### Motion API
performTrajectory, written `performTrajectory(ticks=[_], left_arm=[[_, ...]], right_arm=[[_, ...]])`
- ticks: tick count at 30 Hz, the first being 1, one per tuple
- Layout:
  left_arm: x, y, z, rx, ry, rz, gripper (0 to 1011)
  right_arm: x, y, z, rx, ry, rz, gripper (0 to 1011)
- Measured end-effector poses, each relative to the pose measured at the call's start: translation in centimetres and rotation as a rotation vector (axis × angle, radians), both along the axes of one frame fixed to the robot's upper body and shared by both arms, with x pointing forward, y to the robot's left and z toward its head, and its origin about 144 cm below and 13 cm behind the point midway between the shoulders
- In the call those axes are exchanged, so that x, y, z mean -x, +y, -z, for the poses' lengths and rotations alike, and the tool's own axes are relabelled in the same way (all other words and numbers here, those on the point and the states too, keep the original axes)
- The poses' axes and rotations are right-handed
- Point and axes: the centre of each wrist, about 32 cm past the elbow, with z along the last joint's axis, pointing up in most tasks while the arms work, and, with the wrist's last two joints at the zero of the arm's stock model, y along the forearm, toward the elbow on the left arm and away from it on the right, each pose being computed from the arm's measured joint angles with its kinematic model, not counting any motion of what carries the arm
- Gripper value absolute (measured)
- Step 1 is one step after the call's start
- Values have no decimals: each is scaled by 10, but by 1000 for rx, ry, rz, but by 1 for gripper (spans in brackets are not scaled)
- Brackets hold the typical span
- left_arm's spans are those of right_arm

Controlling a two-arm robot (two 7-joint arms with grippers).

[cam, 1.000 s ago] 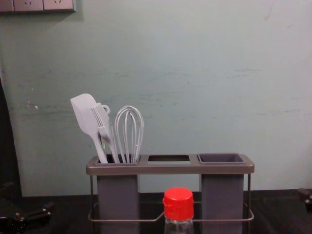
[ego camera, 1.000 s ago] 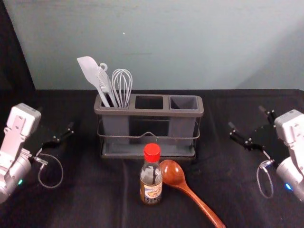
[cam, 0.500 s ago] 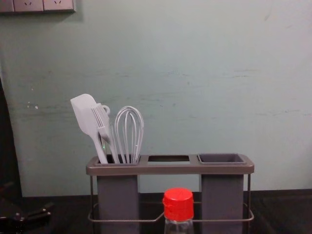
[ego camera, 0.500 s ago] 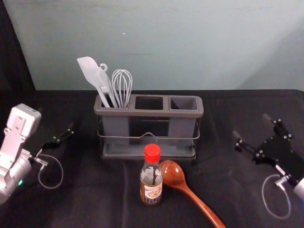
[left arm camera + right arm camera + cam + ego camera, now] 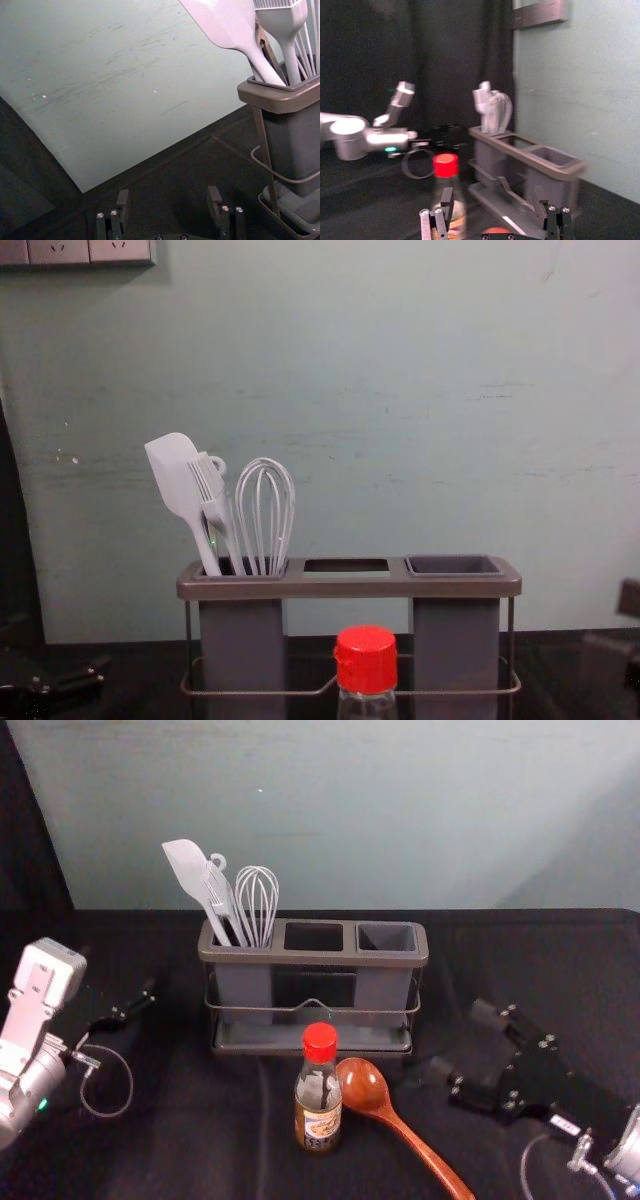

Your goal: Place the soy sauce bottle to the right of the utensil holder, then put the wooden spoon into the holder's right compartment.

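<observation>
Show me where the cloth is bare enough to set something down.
One patch of cloth lies between the left end effector and the bottle; another lies right of the holder, beyond the right end effector. It is crowded in front of the holder: bottle and spoon sit side by side, the right end effector nearby.

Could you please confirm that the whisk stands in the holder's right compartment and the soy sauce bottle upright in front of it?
Not quite: the head view shows the whisk in the holder's left compartment; the soy sauce bottle does stand upright in front.
</observation>
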Motion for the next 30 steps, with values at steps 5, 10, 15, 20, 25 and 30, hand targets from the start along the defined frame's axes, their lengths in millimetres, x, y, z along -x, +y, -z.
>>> performTrajectory(ticks=[5, 10, 15, 20, 25, 30], left_arm=[[0, 0, 0, 0, 0, 0, 1011], [0, 0, 0, 0, 0, 0, 1011], [0, 0, 0, 0, 0, 0, 1011], [0, 0, 0, 0, 0, 0, 1012], [0, 0, 0, 0, 0, 0, 1011], [0, 0, 0, 0, 0, 0, 1011]], right_arm=[[-4, 9, -2, 7, 32, -82, 1004], [-11, 20, -1, 20, 71, -144, 1004], [-21, 32, 0, 45, 96, -189, 1004], [-32, 42, -1, 67, 111, -213, 1004], [-39, 48, -3, 78, 118, -218, 1004], [-47, 57, -7, 90, 125, -221, 1004]])
